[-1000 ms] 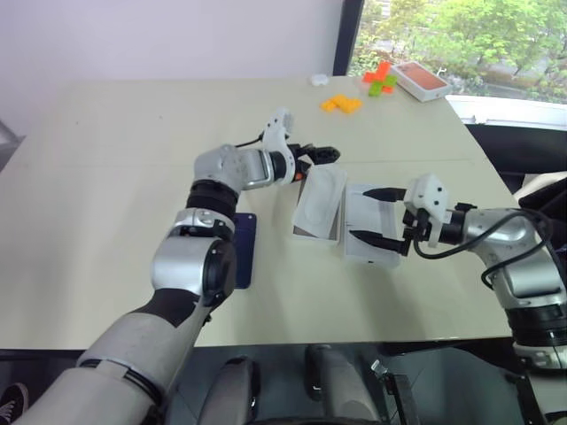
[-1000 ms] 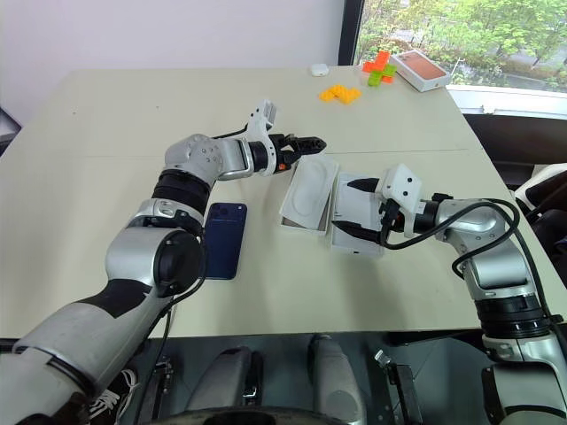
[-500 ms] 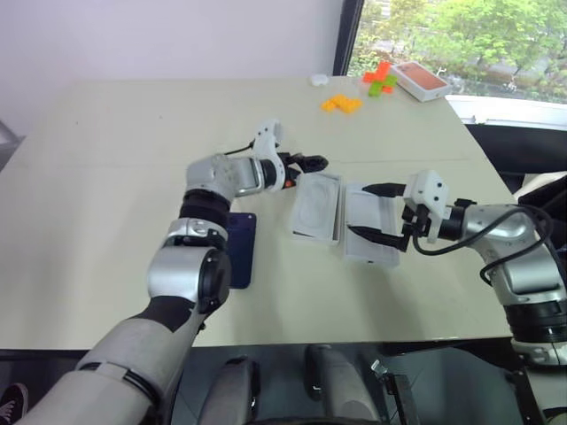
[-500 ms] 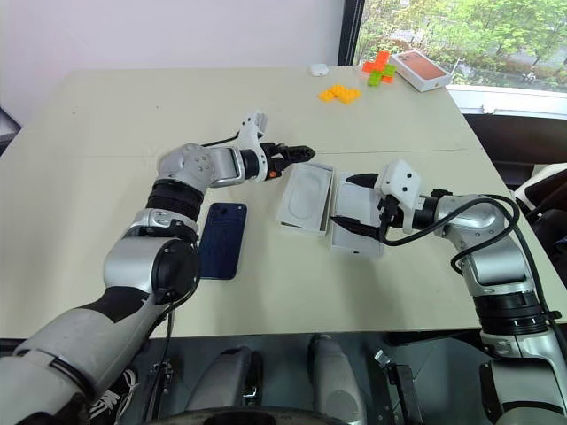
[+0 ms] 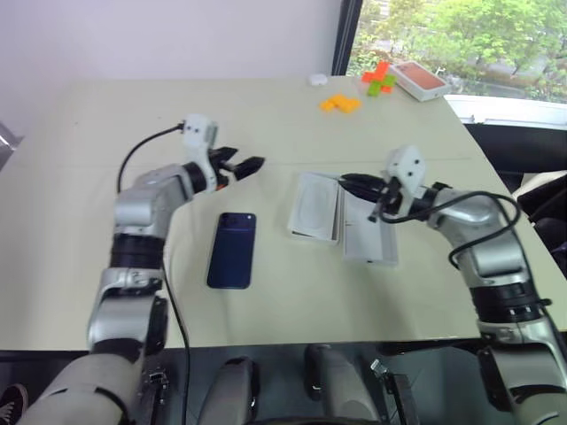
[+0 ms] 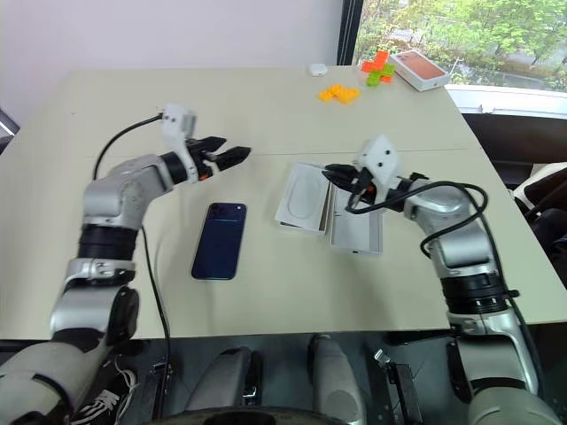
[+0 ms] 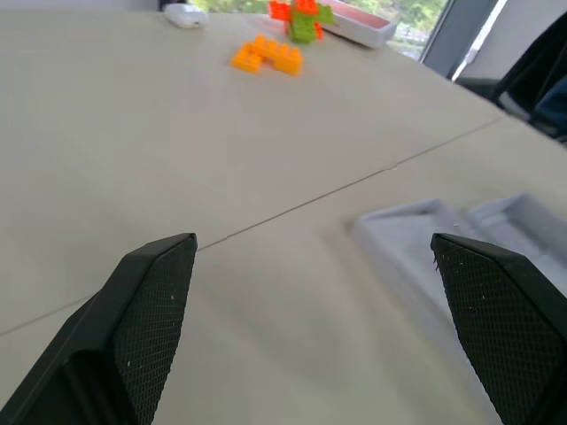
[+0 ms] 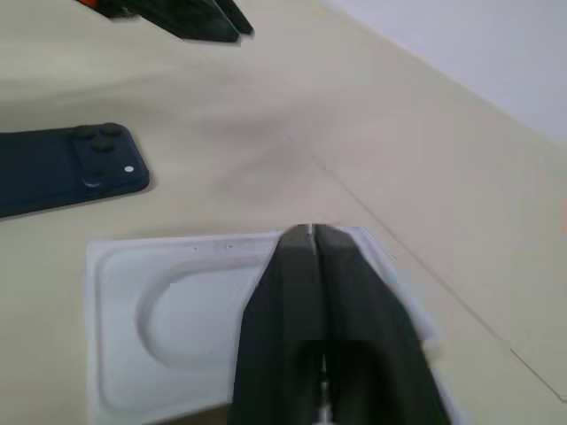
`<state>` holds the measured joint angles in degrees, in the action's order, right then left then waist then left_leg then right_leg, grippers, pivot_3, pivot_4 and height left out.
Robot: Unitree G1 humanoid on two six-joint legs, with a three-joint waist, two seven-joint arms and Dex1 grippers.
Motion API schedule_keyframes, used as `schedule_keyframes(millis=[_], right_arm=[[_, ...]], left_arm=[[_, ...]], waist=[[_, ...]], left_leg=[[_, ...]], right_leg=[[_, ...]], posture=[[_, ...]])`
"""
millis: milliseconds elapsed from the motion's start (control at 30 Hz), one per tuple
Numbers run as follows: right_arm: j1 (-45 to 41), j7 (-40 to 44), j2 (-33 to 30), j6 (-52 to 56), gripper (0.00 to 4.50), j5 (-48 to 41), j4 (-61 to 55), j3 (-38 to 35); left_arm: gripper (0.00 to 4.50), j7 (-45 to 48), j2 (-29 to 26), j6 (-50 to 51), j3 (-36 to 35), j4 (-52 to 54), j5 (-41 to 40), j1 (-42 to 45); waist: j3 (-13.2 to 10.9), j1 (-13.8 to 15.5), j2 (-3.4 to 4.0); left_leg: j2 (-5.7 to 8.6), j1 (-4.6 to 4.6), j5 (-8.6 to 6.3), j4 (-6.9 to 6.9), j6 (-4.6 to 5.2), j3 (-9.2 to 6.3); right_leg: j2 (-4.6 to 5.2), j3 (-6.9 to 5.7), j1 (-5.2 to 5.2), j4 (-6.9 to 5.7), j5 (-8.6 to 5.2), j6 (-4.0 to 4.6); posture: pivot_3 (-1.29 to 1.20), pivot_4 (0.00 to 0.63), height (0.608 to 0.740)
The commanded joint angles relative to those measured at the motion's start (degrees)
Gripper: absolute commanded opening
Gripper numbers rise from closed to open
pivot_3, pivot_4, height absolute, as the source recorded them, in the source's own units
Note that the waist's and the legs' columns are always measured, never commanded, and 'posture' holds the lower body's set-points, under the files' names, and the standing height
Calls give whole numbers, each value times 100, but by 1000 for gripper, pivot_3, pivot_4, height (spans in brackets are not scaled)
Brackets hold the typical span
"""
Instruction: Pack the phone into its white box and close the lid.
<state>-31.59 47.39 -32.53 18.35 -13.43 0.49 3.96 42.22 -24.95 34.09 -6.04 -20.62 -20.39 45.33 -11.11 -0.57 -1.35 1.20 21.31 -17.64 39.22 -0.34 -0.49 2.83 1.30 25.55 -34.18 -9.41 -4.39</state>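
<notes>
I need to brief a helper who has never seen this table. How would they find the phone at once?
On the beige table, look left of the two white trays near the middle. The phone lies flat and alone there, a slim dark navy slab with a small camera cluster, the only dark item on the tabletop.

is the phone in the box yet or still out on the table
Out. The phone lies flat on the table, apart from the white box.
</notes>
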Motion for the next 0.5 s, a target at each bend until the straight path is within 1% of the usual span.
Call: schedule_keyframes(millis=[33,133,200,333,400,500], right_arm=[[-269,-368,154,159,32,496,-112,372],[-475,-555,349,478,32,757,-58,658],[-566,-617,416,641,32,855,-30,759],[-831,-843,472,897,32,1486,243,1234],[-850,-701,440,900,32,1633,282,1455],[-871,-616,397,897,32,1870,440,1663]], left_arm=[[4500,355,-362,-313,-55,307,8,-228],[4500,1213,-802,-773,65,938,-115,-869],[4500,1550,-956,-847,68,1177,-246,-1106],[4500,1911,-1179,-1047,-127,1591,-442,-1507],[4500,2162,-1260,-763,-268,1884,-840,-1688],[4500,2161,-1319,-795,-298,2116,-909,-1885]], waist=[[0,-5,0],[0,-23,0],[0,-27,0],[0,-14,0],[0,-13,1],[0,-33,1]], left_leg=[[2,1,0,0,0,1],[4,3,-1,0,3,2],[2,4,-4,-1,7,4],[2,7,-3,1,6,2],[2,5,-3,2,6,2],[1,6,-4,1,8,4]], right_leg=[[3,0,0,0,0,0],[5,0,2,2,0,0],[6,0,3,3,-1,1],[7,-3,6,2,0,3],[6,-4,4,2,-1,3],[4,-4,5,4,-1,3]], posture=[[0,150,740],[0,150,740],[0,150,740],[0,150,740],[0,150,740],[0,150,740]])
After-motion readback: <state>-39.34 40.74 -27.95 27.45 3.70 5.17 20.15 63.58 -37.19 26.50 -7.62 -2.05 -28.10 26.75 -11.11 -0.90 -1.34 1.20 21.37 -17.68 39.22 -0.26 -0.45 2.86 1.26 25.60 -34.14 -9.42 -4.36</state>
